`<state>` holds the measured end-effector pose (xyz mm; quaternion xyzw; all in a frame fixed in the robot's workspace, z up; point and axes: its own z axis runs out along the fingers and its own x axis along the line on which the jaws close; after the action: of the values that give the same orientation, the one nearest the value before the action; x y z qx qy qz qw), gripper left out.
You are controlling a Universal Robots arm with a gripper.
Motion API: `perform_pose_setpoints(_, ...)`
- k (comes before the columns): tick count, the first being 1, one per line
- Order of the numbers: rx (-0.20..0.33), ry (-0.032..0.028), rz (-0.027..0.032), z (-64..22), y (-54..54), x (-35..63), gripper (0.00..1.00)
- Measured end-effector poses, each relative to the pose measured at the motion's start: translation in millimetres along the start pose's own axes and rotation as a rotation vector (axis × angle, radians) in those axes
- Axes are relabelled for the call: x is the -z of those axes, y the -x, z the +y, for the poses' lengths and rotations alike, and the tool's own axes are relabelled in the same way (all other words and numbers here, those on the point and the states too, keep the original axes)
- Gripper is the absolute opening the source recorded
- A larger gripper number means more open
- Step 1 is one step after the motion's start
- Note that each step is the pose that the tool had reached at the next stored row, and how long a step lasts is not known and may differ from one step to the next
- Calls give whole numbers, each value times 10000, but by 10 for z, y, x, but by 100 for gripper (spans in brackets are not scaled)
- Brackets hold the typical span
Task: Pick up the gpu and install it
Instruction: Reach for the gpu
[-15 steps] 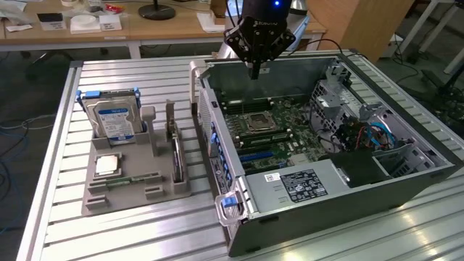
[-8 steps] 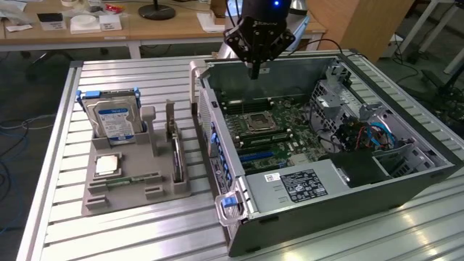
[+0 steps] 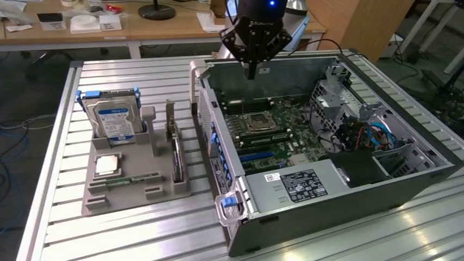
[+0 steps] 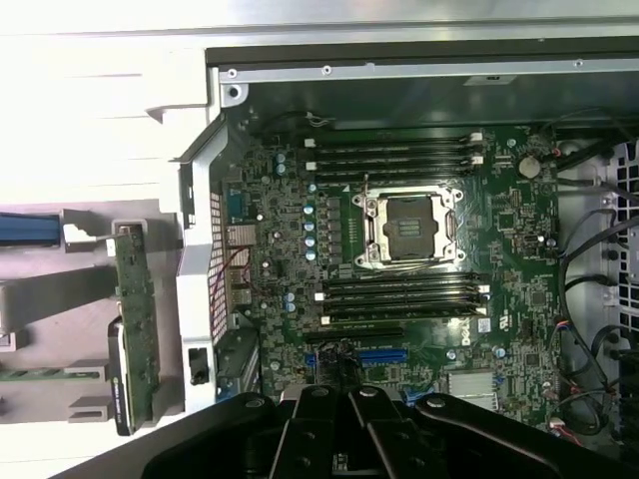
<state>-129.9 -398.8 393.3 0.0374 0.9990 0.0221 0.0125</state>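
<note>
Claw (image 3: 251,69) shut, empty, above the case (image 3: 326,179). Gpu (image 3: 175,155) stands edgewise in holder (image 3: 138,190) on table (image 3: 130,234): likely light, stiff, fragile; grip top edge.

Ribbed alu. table (image 3: 130,228) is spanning the foreground, w/ light glaring off its slats at the exterior view's lower right. A wooden desk (image 3: 181,30) is running along the back, carrying a black lamp base (image 3: 156,11) & papers (image 3: 208,22), w/ a wood cabinet (image 3: 370,24) standing at the exterior view's right. Dark grey floor (image 3: 22,109) is showing at the exterior view's left, cables (image 3: 11,130) lying on it.
</note>
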Motion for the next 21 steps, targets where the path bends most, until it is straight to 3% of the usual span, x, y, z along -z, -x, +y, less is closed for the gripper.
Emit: perform_pose_setpoints(21,0,0,0,-11,-137,4,11)
